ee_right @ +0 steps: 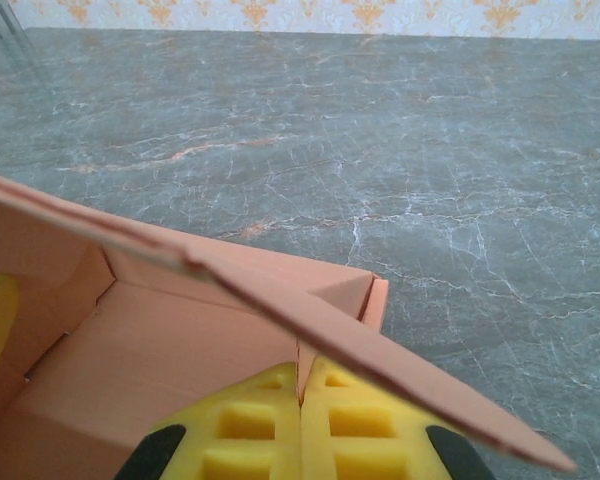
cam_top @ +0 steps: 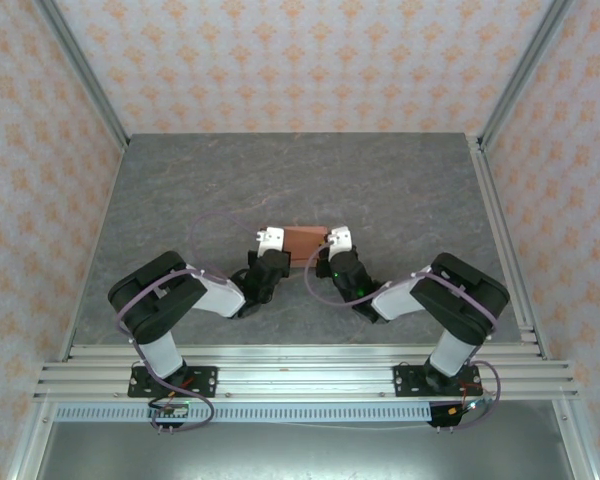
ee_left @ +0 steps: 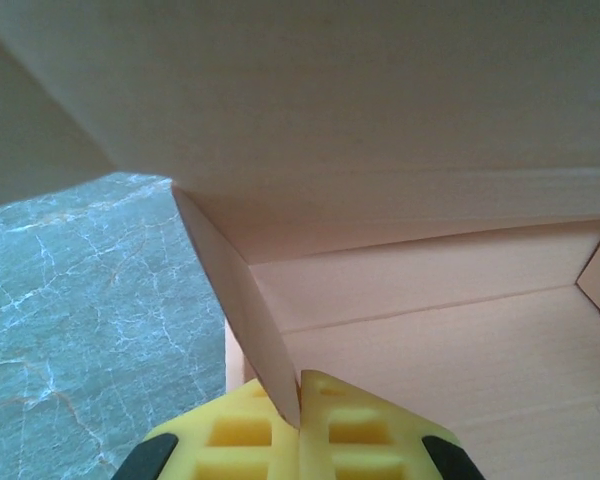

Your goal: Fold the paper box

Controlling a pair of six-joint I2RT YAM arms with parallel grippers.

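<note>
- So, left gripper [ee_left: 300, 415]: yellow pads [ee_left: 280, 455] pressed together w/ a thin wall of the paper box [ee_left: 430, 300] pinched btwn them. It's clamped on the box at the left end.
- right gripper [ee_right: 300, 405]: same story at the opp. end. Pads are closed on the upright end wall, the card edge running straight into the seam.
- Box sits mid-table [cam_top: 400, 180], btwn the two grippers. It's salmon-orange and a small rectangle from above.
- Progress, my guess: well along. Floor is flat, side + end walls stand up, and the corners I can see are creased.
- In the wrist views a big flap [ee_right: 380, 350] slants over the open inside and isn't down, so the lid isn't shut yet.
- Left to do, prob.: bring that flap over, tuck it in, let go. Can't make out any tabs, so can't say if the corners are locked.
- Writing/brands: none I can read. Card looks plain where it shows. The wallpaper [cam_top: 310, 60] has an orange ornament pattern, no text.
</note>
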